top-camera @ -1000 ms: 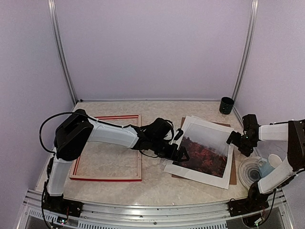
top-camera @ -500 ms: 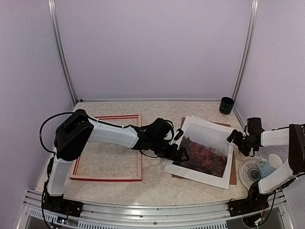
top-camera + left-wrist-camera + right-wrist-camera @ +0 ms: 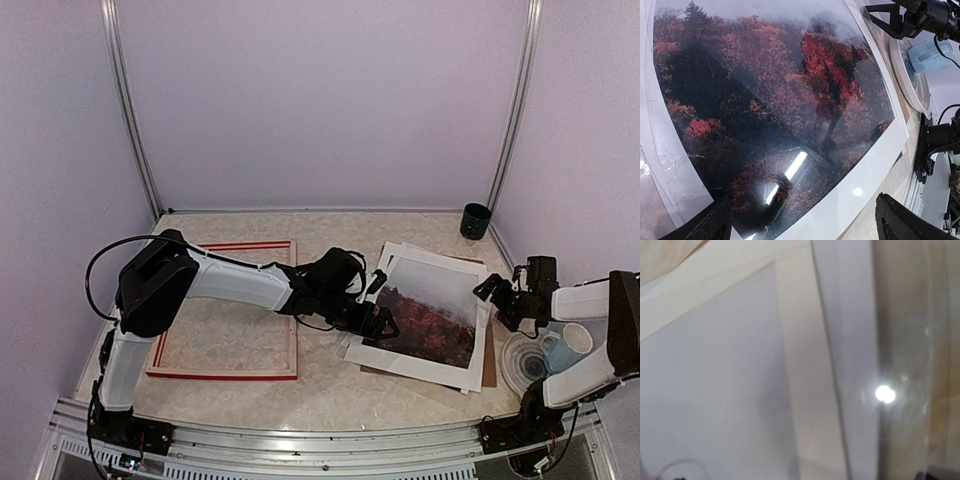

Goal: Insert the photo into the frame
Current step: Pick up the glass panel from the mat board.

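Observation:
The photo [image 3: 430,312], red-orange trees with a wide white border, lies on top of white sheets right of centre and fills the left wrist view [image 3: 765,100]. The red frame [image 3: 220,375] lies flat at the left, empty, under my left arm. My left gripper [image 3: 380,322] is open at the photo's left edge, and its fingertips [image 3: 895,220] stand wide apart on either side of the photo's corner. My right gripper [image 3: 492,297] is open and empty, just off the photo's right edge; it also shows in the left wrist view [image 3: 885,20]. The right wrist view shows mostly blurred white paper [image 3: 740,390].
A brown hardboard panel [image 3: 488,368] lies under the paper stack. A clear round plate [image 3: 520,360] with a pale cup [image 3: 560,350] sits at the right edge. A dark cup [image 3: 476,220] stands at the back right corner.
My right gripper has turned but barely moved, off the photo's right edge. The photo has shifted slightly, and more white sheet shows at its left. The left arm has barely moved.

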Controlling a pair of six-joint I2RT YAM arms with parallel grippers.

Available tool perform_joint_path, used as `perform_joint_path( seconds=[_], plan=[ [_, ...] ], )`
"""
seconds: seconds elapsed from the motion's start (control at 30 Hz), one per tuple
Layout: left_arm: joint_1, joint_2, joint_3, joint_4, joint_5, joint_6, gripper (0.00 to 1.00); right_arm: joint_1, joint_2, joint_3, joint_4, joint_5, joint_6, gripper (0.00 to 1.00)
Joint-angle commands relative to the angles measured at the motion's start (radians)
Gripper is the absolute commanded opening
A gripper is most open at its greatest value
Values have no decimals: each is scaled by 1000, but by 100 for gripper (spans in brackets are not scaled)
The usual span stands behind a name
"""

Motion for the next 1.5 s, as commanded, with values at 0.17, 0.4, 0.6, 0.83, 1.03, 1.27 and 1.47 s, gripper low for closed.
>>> perform_joint_path(
  seconds=[0.17,0.4,0.6,0.83,1.03,1.27,1.47],
  plan=[
    [-9,71,-1,-49,23,-2,97,-21,-44,-39,22,-159,44,99],
    [-9,75,-7,-48,26,-4,97,-25,-131,-28,-7,-183,50,99],
    [-9,76,-9,-43,30,-5,97,-24,-171,-25,36,-271,66,99],
    [-10,78,-6,-41,34,-6,96,-25,-134,4,-27,-231,14,99],
    [-10,79,-6,-42,37,-8,96,-24,-100,-9,24,-226,-10,99],
    [-11,83,-2,-42,42,-12,96,-25,-82,-12,53,-219,-26,99],
    [-11,90,0,-39,45,-15,96,-24,-95,-10,24,-187,-51,99]
  ],
)
